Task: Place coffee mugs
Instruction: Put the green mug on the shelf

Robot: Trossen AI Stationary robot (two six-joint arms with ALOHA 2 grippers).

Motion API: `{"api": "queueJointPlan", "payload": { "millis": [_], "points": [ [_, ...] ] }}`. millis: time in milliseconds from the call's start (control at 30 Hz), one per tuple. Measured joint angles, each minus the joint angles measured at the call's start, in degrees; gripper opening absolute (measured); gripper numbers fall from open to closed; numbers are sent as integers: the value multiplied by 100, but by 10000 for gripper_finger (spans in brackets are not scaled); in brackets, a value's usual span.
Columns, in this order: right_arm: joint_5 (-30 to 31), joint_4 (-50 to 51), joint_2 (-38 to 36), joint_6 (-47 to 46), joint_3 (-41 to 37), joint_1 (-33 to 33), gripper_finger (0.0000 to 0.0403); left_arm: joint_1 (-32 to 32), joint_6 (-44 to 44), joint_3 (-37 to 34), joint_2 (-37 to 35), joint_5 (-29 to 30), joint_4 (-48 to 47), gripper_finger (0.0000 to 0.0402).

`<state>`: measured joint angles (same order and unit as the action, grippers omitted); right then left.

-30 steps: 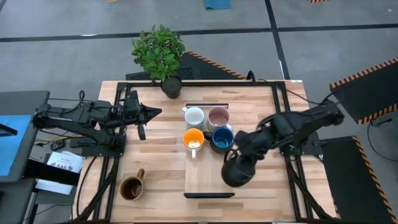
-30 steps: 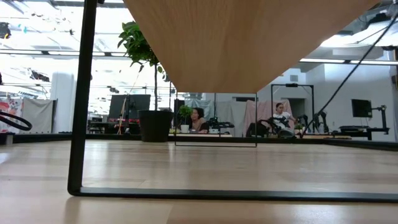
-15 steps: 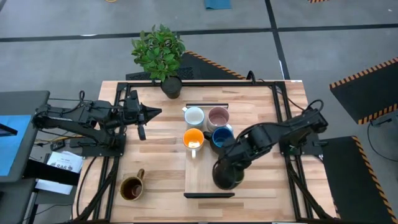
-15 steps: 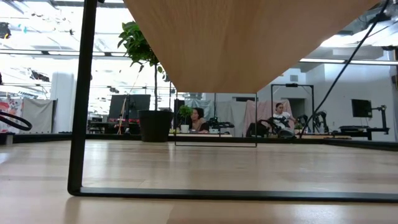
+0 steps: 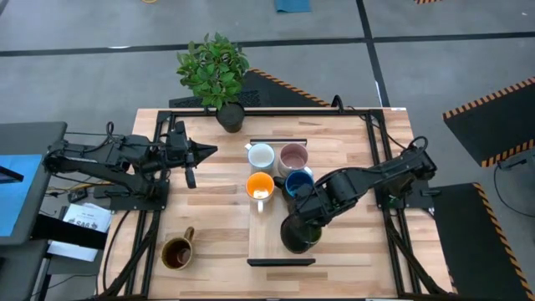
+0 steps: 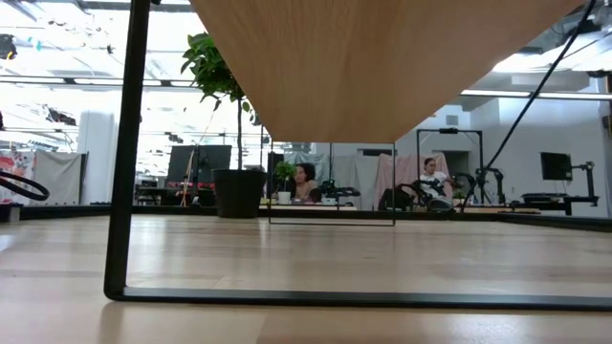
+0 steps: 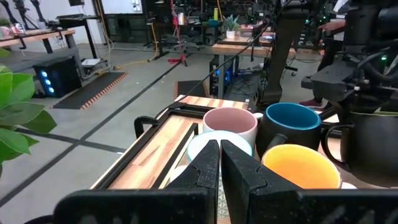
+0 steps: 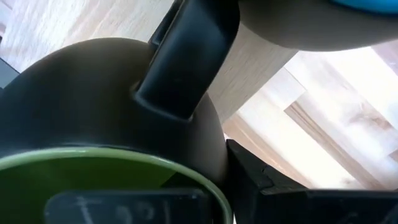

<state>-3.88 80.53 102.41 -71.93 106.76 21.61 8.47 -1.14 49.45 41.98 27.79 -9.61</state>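
Observation:
On a pale wooden board (image 5: 269,244) stand a white mug (image 5: 261,155), a pinkish mug (image 5: 293,156), an orange mug (image 5: 260,186) and a dark blue mug (image 5: 298,184), set two by two. My right gripper (image 5: 303,222) is shut on the green mug (image 5: 297,237), which is dark outside and green inside. That mug is over the board, on the near side of the blue one. A glossy brown mug (image 5: 176,252) rests on its base on the table's near left part. My left gripper (image 5: 209,151) is shut and hovers left of the white mug. My right gripper holds the green mug by its rim (image 8: 208,177), beside the handle (image 8: 186,56). One finger (image 8: 273,186) is outside the wall and the other appears to be inside. It comes slanting down from the table's right. The mug is tilted; whether its base touches the board I cannot tell.
A potted plant (image 5: 215,71) stands at the far edge, its dark pot (image 5: 230,116) left of the board's far black handle (image 5: 278,141). A black frame (image 5: 374,134) rims the table. Bare wood lies between the brown mug and the board. People sit in the room beyond (image 6: 304,182).
My right gripper has carried the green mug toward the table's left edge, over the board, from beside the blue mug's right to its near side. The move slowed in the last half second. The left arm has kept still.

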Motion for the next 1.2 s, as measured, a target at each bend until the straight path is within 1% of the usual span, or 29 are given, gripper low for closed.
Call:
{"api": "queueJointPlan", "payload": {
  "millis": [133, 433, 633, 900, 1200],
  "points": [
    [20, -1, 0, -55, 0, 0, 64, 0, -3, 0, 0, 2, 0, 0],
    [33, -159, 5, -72, 0, -7, 64, 0, 76, 0, 0, 4, 0, 0],
    [17, -352, 7, -292, 0, -53, 65, 0, 91, 0, 0, 4, 0, 0],
    [-110, -325, 7, -211, 0, -151, 66, 0, 93, 0, 0, 4, 0, 0],
    [-114, -295, 7, -205, 0, -151, 67, 0, 93, 0, 0, 4, 0, 0]
  ]
}}
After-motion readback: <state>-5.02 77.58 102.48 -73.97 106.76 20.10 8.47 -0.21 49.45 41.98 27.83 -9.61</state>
